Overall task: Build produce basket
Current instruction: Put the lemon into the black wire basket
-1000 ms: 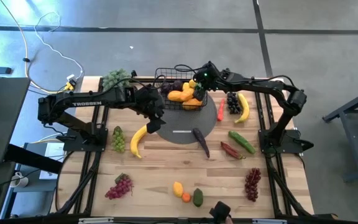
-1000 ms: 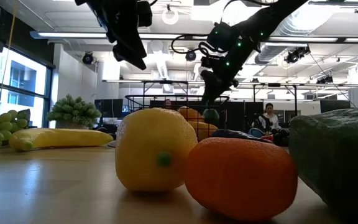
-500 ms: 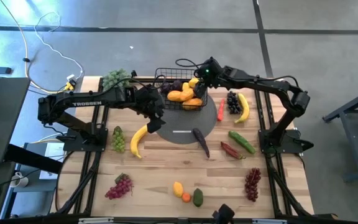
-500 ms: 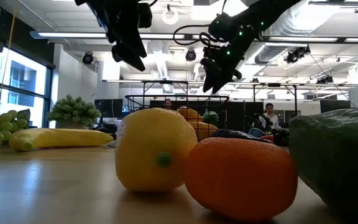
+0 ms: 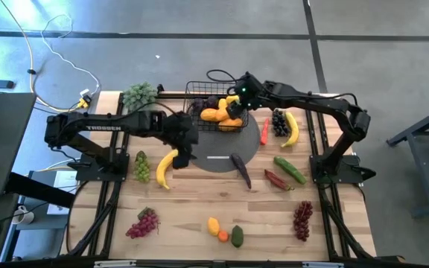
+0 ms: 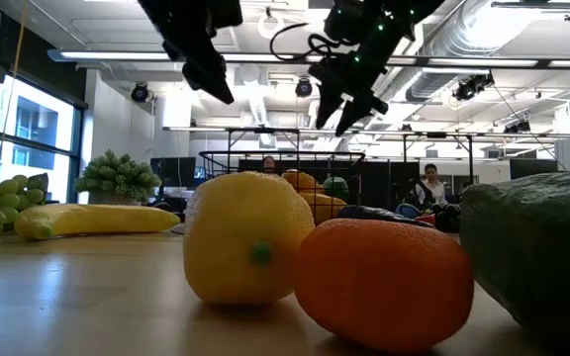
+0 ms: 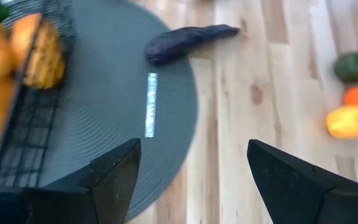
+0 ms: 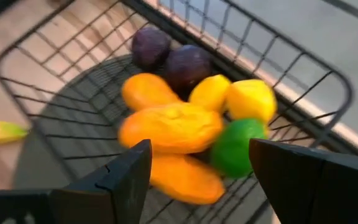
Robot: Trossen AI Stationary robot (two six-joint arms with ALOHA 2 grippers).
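So, halfway-ish through the load, I'd say. The basket (image 5: 216,112) sits at the far middle of the table on the far edge of the round grey mat (image 5: 218,152), already holding mangoes (image 8: 169,127), a lemon (image 8: 251,98), something round and green (image 8: 236,148) and two dark purple pieces (image 8: 187,62). My right gripper (image 5: 237,100) hovers directly over it with fingers spread and nothing between them.

My left gripper (image 5: 182,141) hangs just left of the mat, jaws wide apart and empty too. Closest loose produce on that side is the banana (image 5: 164,167), lying just near of it – the eggplant (image 5: 240,170) on the mat's near right edge is also within reach.

My plan for the banana: come down across its middle, fingers straddling the narrow width rather than its length, and pinch firmly since the curved skin will probably want to roll. Then lift clear above the wire rim before swinging in – and keep the right arm out of the way first.
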